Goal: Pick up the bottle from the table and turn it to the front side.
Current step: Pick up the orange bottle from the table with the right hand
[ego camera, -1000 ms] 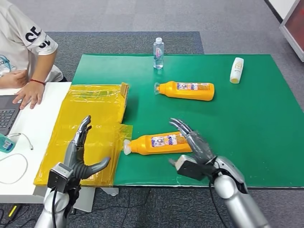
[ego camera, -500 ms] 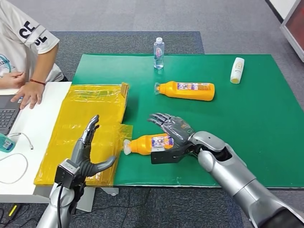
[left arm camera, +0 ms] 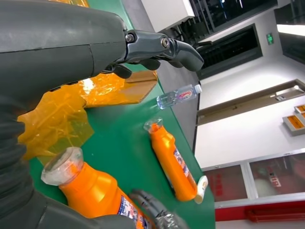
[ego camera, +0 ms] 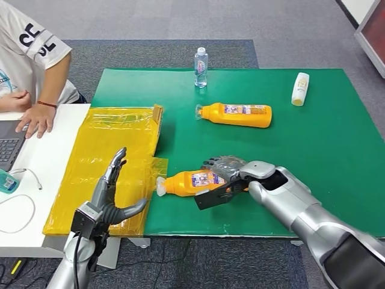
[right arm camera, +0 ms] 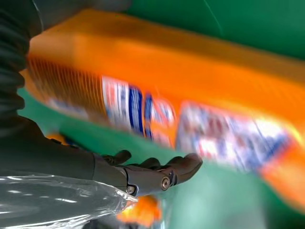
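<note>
The right hand (ego camera: 223, 171) lies over the near orange bottle (ego camera: 193, 181), its fingers (ego camera: 213, 162) reaching past the bottle's far side; whether they have closed on it I cannot tell. The bottle lies on its side on the green table (ego camera: 326, 150), cap toward 9 o'clock, touching the yellow plastic sheet (ego camera: 113, 150). At 8 o'clock the left hand (ego camera: 106, 195) hovers with fingers spread wide, holding nothing. A second orange bottle (ego camera: 236, 114) lies toward 12 o'clock.
</note>
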You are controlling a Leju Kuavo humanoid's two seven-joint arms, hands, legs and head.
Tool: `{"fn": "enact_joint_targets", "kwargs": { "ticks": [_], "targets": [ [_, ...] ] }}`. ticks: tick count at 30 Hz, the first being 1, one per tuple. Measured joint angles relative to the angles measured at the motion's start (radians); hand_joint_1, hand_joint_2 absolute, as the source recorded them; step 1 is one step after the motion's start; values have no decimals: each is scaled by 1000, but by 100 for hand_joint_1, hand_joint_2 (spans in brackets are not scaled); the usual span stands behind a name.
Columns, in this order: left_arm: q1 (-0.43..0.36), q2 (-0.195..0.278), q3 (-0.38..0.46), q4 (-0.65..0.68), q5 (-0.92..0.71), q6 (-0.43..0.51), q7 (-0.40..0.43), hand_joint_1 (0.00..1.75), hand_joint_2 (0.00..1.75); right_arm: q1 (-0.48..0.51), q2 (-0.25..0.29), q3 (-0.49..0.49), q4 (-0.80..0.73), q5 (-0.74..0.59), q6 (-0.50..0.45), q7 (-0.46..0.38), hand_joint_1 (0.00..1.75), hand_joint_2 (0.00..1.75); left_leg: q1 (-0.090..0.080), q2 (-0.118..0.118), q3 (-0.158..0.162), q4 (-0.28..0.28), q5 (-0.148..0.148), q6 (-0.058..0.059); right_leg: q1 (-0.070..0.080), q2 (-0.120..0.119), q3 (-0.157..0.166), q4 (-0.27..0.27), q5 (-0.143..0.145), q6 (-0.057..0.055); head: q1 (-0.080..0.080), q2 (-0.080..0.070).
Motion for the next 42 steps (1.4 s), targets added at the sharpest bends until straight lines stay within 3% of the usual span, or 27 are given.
{"fn": "enact_joint_targets", "kwargs": {
  "ticks": [7, 11, 19, 32, 37, 42],
  "targets": [
    [-7, 3, 1, 13, 0, 0, -3, 0, 175, -41, 29, 66, 109, -8, 38, 19, 2, 175, 0, 0, 0, 0, 0, 0, 0, 0, 0, 0, 0, 0, 0, 0],
    [-8, 5, 1, 16, 0, 0, -3, 0, 175, -48, 38, 85, 138, -31, 44, 30, 169, 175, 0, 0, 0, 0, 0, 0, 0, 0, 0, 0, 0, 0, 0, 0],
    [-8, 5, 1, 23, 0, 2, -3, 0, 175, -46, 36, 86, 161, -103, -8, 41, 175, 175, 0, 0, 2, 0, 0, 0, 0, 0, 1, 0, 0, 0, 0, 0],
    [-2, 8, 3, 26, 0, 7, -4, 0, 175, 4, -12, 4, 160, -202, -134, 43, 175, 175, 0, 0, 4, 0, 0, 1, 0, 0, 4, -1, 0, 0, 0, 0],
    [20, 10, 8, 25, 2, 9, -4, 0, 175, 116, -85, -161, 90, -431, -196, -59, 175, 175, 0, -3, 13, 0, -5, 3, 0, -2, 15, -3, -5, 3, 0, 0],
    [44, 15, 15, 19, 11, 22, -4, 0, 175, 337, -153, -444, -88, -750, -57, -195, 175, 175, 0, -6, 15, 0, -9, 4, 0, -5, 19, -4, -7, 4, 0, 0]
  ]
}}
